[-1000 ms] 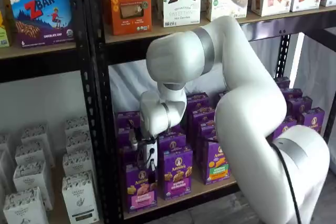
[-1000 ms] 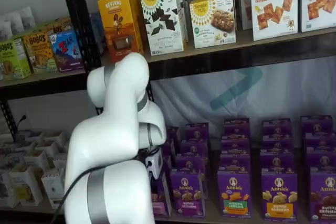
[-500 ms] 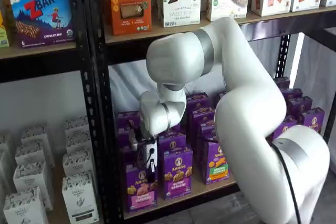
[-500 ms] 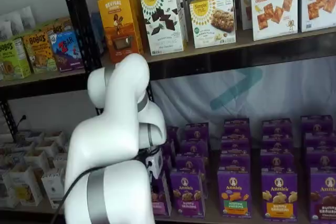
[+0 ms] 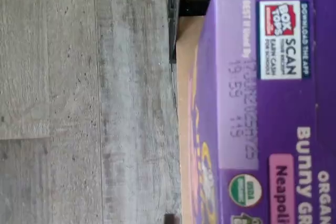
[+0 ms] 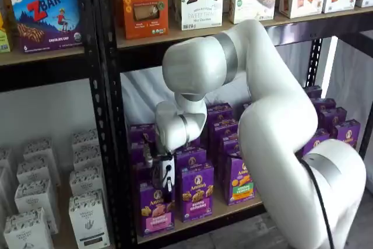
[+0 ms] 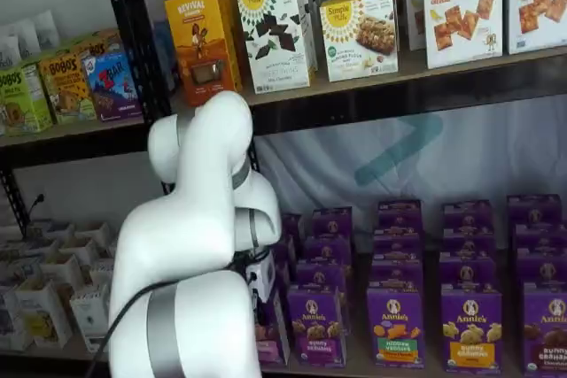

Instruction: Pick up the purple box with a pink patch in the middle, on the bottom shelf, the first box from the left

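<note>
Gripper [image 6: 164, 183] is seen in a shelf view as a white body with dark fingers set down at the top of the leftmost front carton; whether the fingers are spread or pressed onto the carton cannot be told, since the finger ends are lost against the purple top edge; in the other shelf view the gripper is mostly hidden behind the white arm [image 7: 190, 245].

Left to right on the bottom shelf [image 6: 201, 217]: the black rack upright [image 6: 111, 144] is noted first; just beside it stands the purple box [image 6: 155, 208], an Annie's carton with a round white logo and a pink panel low on its front, upright at the board's front edge; next to it a second purple Annie's carton [image 6: 196, 192] with a purple-yellow panel; then a carton with a green panel [image 6: 240, 180]; further purple cartons are ranked behind.

In the wrist view the top face of the purple box [image 5: 262, 108] is seen close, with a Box Tops mark, a date stamp and a pink label reading "Neapoli…"; the wooden shelf edge [image 5: 185, 119] and grey floor [image 5: 79, 98] are seen beside it; only a dark fingertip shows at the bottom edge of that view.

Progress, as judged: approach is done, the gripper being placed over the correct carton; a secure grip is not confirmed; the carton is seated on the board, not lifted. Left to do: grip to be confirmed, carton to be raised and drawn clear of its neighbour and the upright.
</note>
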